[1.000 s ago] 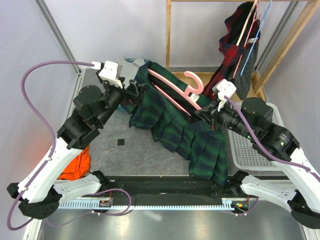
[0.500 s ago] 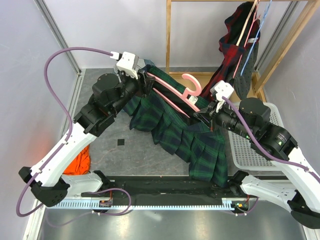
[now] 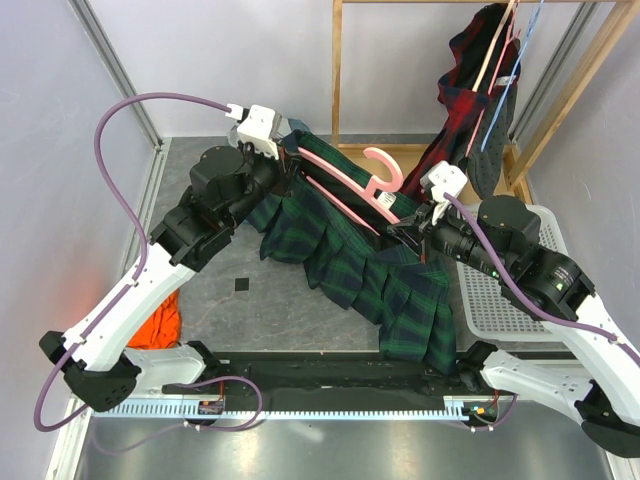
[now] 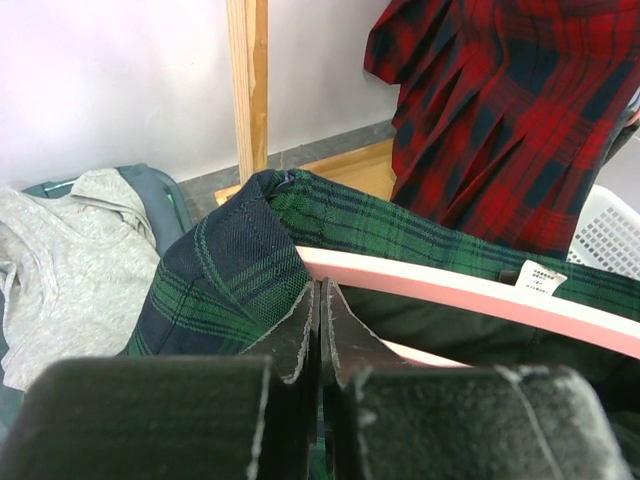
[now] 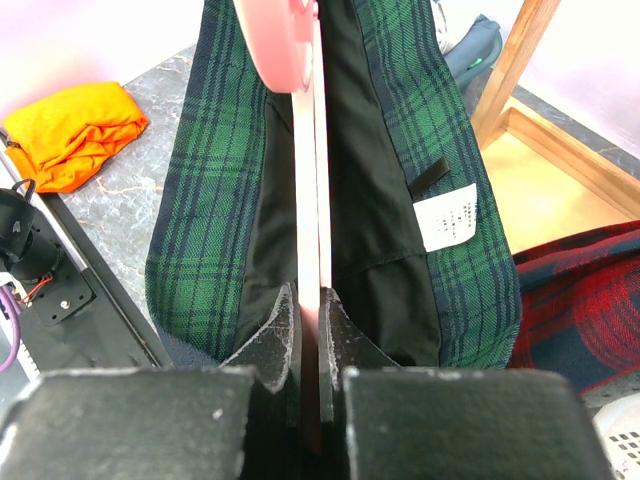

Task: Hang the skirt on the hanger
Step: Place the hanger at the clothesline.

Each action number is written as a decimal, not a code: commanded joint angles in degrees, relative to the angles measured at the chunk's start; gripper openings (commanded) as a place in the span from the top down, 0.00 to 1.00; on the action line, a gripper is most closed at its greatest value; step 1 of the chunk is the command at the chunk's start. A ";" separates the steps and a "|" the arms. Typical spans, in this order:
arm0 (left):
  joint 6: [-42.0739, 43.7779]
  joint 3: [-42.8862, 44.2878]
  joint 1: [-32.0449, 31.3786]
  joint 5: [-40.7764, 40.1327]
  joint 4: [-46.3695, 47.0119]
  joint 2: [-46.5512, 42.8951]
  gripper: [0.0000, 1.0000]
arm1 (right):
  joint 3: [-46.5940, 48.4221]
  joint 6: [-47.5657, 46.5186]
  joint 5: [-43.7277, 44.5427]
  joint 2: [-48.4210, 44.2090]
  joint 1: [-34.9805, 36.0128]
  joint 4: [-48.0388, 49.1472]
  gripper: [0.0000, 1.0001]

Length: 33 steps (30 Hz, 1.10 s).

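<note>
No words or numbers can be read. A white sewn-in label [image 5: 447, 216], at three o'clock in the right wrist view on the plaid inside of the green skirt's waistband [image 5: 210, 190], carries print too small to make out.

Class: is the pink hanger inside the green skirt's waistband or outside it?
Inside: the hanger runs between both waistband sides of the skirt.

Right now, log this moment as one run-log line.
left gripper: shut on skirt waistband | right gripper: shut on hanger | hanger: inside open waistband | skirt: held up above table
</note>
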 commanded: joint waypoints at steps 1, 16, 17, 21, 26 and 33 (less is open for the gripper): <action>1.18 2.34 -0.10 -1.64 -0.55 0.02 0.98 | 0.87 0.77 0.38 -1.19 -0.05 6.86 1.00; 2.41 3.92 -0.10 1.44 -5.30 -0.95 0.19 | 0.61 0.77 0.47 -0.75 -0.04 7.04 1.00; 2.33 3.92 -0.10 1.35 -5.47 -0.86 0.19 | 0.61 0.77 0.56 -0.84 -0.05 7.04 1.00; 2.50 3.75 -0.10 -0.32 -7.23 0.19 0.30 | 0.79 0.86 0.47 -0.93 -0.05 6.95 1.00; 2.41 3.57 -0.19 -1.02 -7.41 0.37 0.72 | 0.70 0.86 0.65 -0.84 -0.05 6.86 1.00; 4.08 5.15 -0.19 5.29 -7.41 0.02 0.98 | 0.96 1.03 1.44 0.30 -0.05 6.33 1.00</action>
